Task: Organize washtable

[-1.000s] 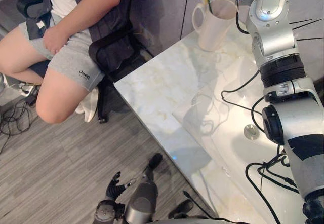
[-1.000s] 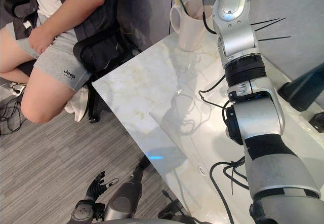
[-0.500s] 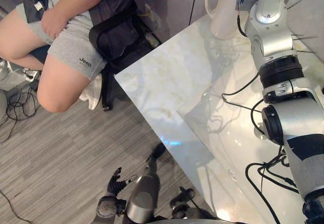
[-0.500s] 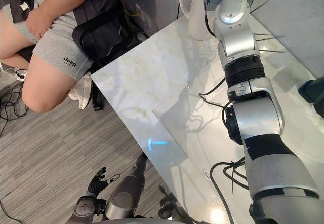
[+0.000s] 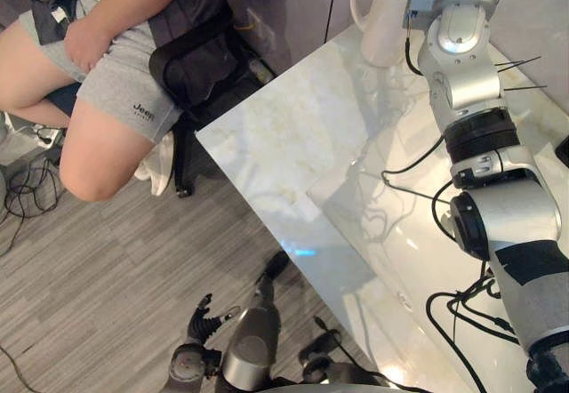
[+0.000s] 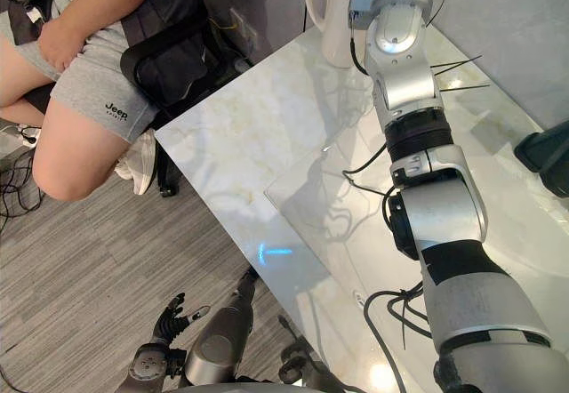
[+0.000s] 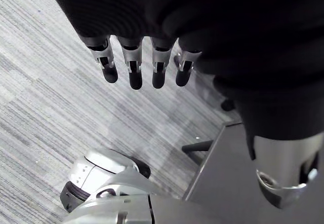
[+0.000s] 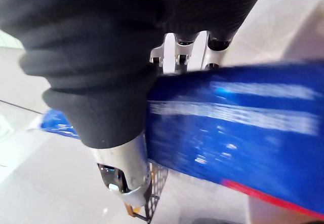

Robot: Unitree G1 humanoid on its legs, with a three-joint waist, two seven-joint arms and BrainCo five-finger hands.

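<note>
Blue tube (image 8: 243,127), probably soft, light and slippery, is being released from the right hand's (image 8: 101,82) fingers (image 8: 178,51) by the mug (image 5: 375,21), upper right; better grip its middle. The left hand (image 7: 152,31) hangs, fingers straight.

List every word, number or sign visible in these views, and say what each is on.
Person's grey shorts: small dark brand mark, not quoted here.
Blue tube by the open right hand: white lettering, too blurred to read.
White marble washtable and white mug: no print.
</note>
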